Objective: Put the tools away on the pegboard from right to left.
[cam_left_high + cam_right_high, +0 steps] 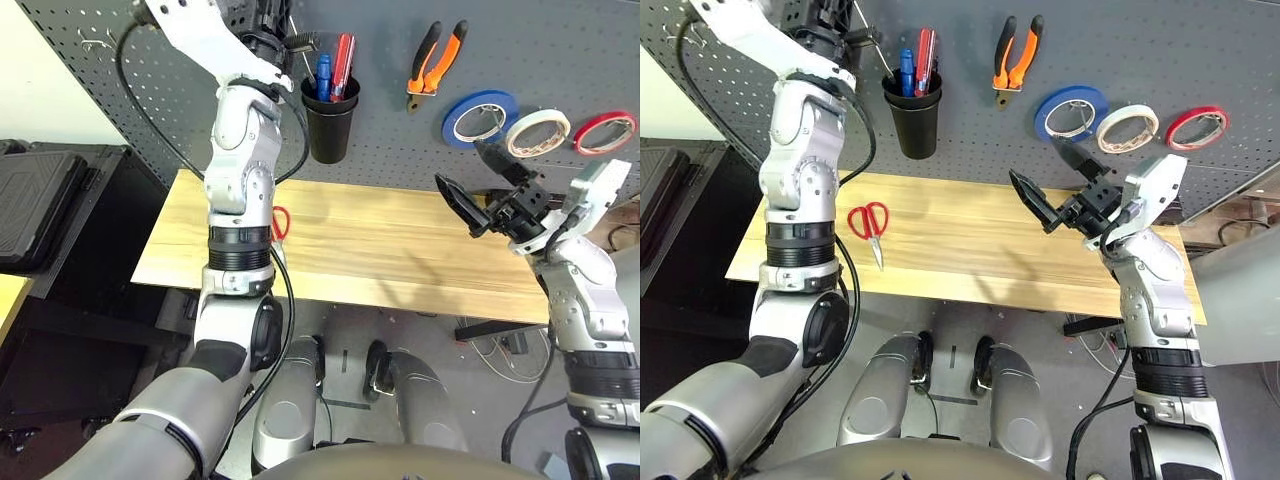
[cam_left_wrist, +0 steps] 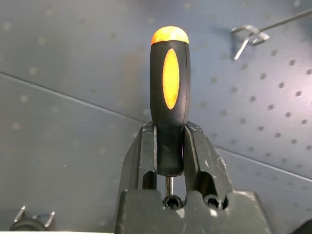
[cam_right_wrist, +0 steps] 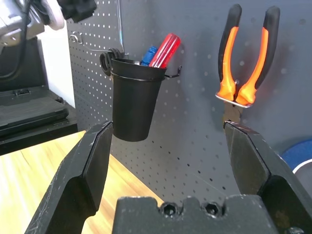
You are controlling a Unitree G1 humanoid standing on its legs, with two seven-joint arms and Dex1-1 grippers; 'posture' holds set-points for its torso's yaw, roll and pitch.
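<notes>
Clock: the hours were read around the middle of the left eye view.
Black case (image 1: pixel 38 205): it lay at nine o'clock, beyond the left edge of the table.
Metal hooks (image 1: pixel 97 42): they stuck out of the pegboard between ten and eleven o'clock.
Left gripper (image 2: pixel 170 127): it was up by the pegboard, just short of twelve o'clock, clenched on the screwdriver (image 2: pixel 170 78).
Screwdriver: its black-and-orange handle stood out past the fingertips, the slim shaft running back between the fingers.
Red-handled scissors (image 1: pixel 869 220): they lay on the table, close in at ten o'clock, handles towards the pegboard and blades towards the robot.
Black cup (image 1: pixel 331 125): it was mounted at twelve o'clock, with red and blue items (image 3: pixel 165 50) poking out.
Wooden table (image 1: pixel 370 240): it spread across the middle, below the pegboard.
Pegboard (image 1: pixel 390 150): it ran along the far side, from ten to two o'clock.
Pliers (image 1: pixel 430 70): they were up on the pegboard at one o'clock, orange-and-black handles uppermost.
Right gripper (image 1: pixel 461 163): it was in front of the pegboard at two o'clock, released, its fingers wide apart and nothing between them.
Blue tape ring (image 1: pixel 450 125): it was on the pegboard at two o'clock.
Cream-white tape ring (image 1: pixel 563 124): it came next, farther out at two.
Red tape ring (image 1: pixel 631 125): it was outermost, also at two.
</notes>
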